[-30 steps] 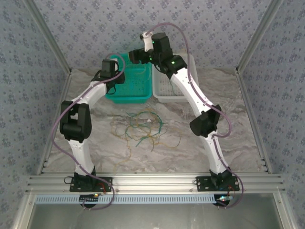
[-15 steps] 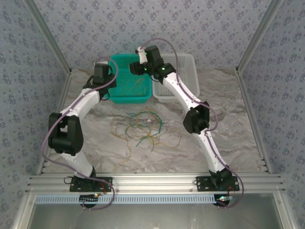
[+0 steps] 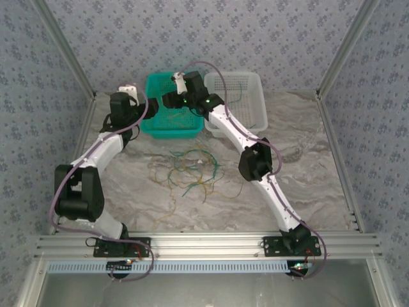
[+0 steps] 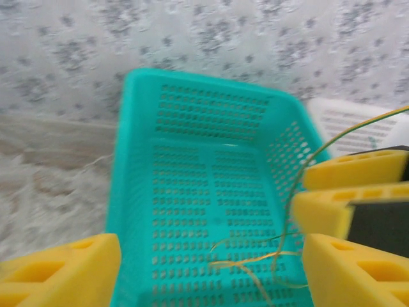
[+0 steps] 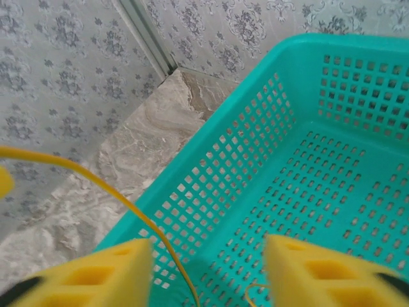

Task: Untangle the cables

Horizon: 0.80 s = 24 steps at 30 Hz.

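Evidently left gripper (image 4: 211,272) and right gripper (image 5: 208,275) both gape at the basket (image 5: 217,153), a yellow cable (image 5: 115,194) trailing in; best withdraw slowly upward, avoiding snags

We see a teal perforated plastic basket (image 3: 169,132) at the far side of a marble-patterned tabletop (image 3: 319,179), close to the back wall. Just beside it, to its right in the top view, stands a white perforated basket (image 3: 252,121), their long sides almost touching. Wallpaper with a grey-blue floral pattern (image 3: 287,38) covers the walls behind and on both sides of the table, and we see aluminium posts (image 5: 147,35) in the corners. A slotted aluminium rail (image 3: 211,243) runs along the near edge. Rows of small slots pierce the teal basket's floor and walls.
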Tool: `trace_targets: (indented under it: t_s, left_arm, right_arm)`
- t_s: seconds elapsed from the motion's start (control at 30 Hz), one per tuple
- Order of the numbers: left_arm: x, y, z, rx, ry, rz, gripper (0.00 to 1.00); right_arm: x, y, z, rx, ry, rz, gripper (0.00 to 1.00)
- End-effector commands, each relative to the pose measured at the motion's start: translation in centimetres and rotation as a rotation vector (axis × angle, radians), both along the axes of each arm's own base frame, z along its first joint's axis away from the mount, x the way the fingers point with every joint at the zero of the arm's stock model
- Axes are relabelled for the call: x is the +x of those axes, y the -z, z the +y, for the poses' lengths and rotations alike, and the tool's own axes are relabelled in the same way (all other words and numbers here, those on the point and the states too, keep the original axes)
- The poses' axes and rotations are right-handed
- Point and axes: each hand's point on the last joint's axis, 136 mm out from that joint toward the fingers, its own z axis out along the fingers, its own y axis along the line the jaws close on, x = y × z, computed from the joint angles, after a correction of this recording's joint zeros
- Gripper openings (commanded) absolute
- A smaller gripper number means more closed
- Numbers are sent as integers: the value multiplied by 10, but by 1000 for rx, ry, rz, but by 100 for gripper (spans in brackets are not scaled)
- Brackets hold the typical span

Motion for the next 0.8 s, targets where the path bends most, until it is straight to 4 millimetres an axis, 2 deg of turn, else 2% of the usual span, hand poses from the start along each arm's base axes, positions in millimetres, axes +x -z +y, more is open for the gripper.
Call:
trace_targets:
  t_s: [0.0, 0.07, 0.1, 0.13, 0.2, 0.23, 0.27, 0.3, 0.37, 0.4, 0.43, 0.5, 0.53, 0.57, 0.6, 0.63, 0.67, 0.7, 0.77]
  left_arm:
    - [10, -18, -27, -57, 128, -66, 76]
    - [12, -13, -26, -58, 120, -46, 76]
    - [11, -10, -24, -56, 110, -39, 76]
    - [10, -9, -23, -52, 103, -38, 76]
    - [6, -6, -17, -44, 73, -32, 75]
    - [3, -6, -13, -36, 56, -28, 75]
    - [1, -6, -12, -27, 51, -26, 75]
    - [-2, -6, -10, -22, 45, -28, 75]
    - [-6, -5, -6, -21, 24, -22, 75]
    - [-9, -3, -5, -24, 17, -15, 75]
    - [-12, 0, -4, -28, 11, -7, 75]
    - [-18, 1, -1, -48, -8, -12, 75]
    - [-22, 3, 2, -55, -23, -14, 75]
    - [-25, 5, 4, -55, -36, -11, 75]
    - [-27, 7, 9, -50, -59, -4, 75]
    - [-30, 9, 14, -42, -89, 3, 75]
    - [-32, 11, 20, -35, -119, 6, 75]
    - [-35, 12, 26, -29, -148, 2, 75]
    - [-40, 11, 31, -21, -176, -16, 75]
  right_arm:
    - [-6, -9, 7, 61, -47, 36, 80]
    - [-14, -12, 3, 44, -60, 58, 94]
    - [-18, -19, 0, 40, -65, 62, 94]
    - [-21, -27, -2, 57, -86, 69, 80]
    - [-18, -44, -11, 148, -105, 112, 36]
    - [-14, -49, -16, 193, -98, 146, 21]
    - [-11, -51, -20, 213, -93, 159, 13]
    - [-7, -50, -23, 208, -79, 156, 19]
    - [1, -37, -28, 138, -13, 129, 74]
    - [0, -31, -28, 99, -4, 116, 82]
    - [-3, -27, -26, 77, -13, 116, 78]
    - [-17, -30, -13, 78, -95, 102, 18]
    - [-26, -31, -5, 68, -136, 87, 9]
    - [-34, -31, 2, 54, -169, 68, 11]
    - [-41, -30, 9, 37, -198, 46, 29]
    - [-46, -27, 14, 26, -211, 44, 58]
    - [-50, -24, 18, 17, -222, 48, 78]
    - [-53, -21, 19, 1, -223, 52, 87]
    - [-53, -24, 17, -8, -191, 62, 94]
